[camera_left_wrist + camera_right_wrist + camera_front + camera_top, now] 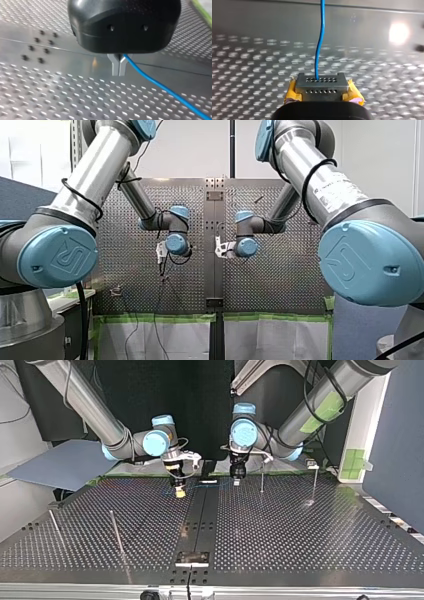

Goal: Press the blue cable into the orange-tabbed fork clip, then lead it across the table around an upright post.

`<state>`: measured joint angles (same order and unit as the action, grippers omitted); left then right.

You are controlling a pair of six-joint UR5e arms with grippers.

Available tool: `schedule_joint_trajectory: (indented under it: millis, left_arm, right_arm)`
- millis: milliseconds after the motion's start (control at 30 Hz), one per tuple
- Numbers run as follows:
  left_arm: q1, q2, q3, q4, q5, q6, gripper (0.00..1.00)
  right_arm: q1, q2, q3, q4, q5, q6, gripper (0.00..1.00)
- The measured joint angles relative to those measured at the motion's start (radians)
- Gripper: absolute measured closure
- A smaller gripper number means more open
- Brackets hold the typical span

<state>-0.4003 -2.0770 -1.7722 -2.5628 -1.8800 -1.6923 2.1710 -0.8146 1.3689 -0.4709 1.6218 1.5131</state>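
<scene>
In the left wrist view my left gripper [119, 73] has its metal fingers shut on the blue cable [160, 86], which trails away low over the perforated table. My right gripper [322, 80], with yellow pads, is shut on the same blue cable [320, 47], and the cable runs straight ahead of it. In the top view my right gripper [179, 491] and my left gripper [237, 479] hang close together near the table's far edge, either side of the centre strip. A thin upright post [262, 478] stands just beside the left gripper. I cannot make out an orange tab.
More posts stand on the table: one [315, 483] at the top view's far right, two leaning ones [116, 532] [54, 526] at its near left. A small clip-like fixture [313, 465] sits at the far right edge. The flat centre strip [200, 525] divides the perforated plates.
</scene>
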Motion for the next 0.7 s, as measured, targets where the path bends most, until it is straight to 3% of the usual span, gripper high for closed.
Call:
schedule_joint_trajectory:
  millis: [333,700]
  left_arm:
    - [-0.008,0.083,0.018,-0.057,-0.001,0.012,1.0]
    - [-0.025,0.177,0.103,-0.14,-0.002,0.007,1.0]
  right_arm:
    - [0.009,-0.077,-0.026,0.053,0.0,0.005,1.0]
    - [0.018,-0.172,-0.082,0.123,-0.001,0.006,1.0]
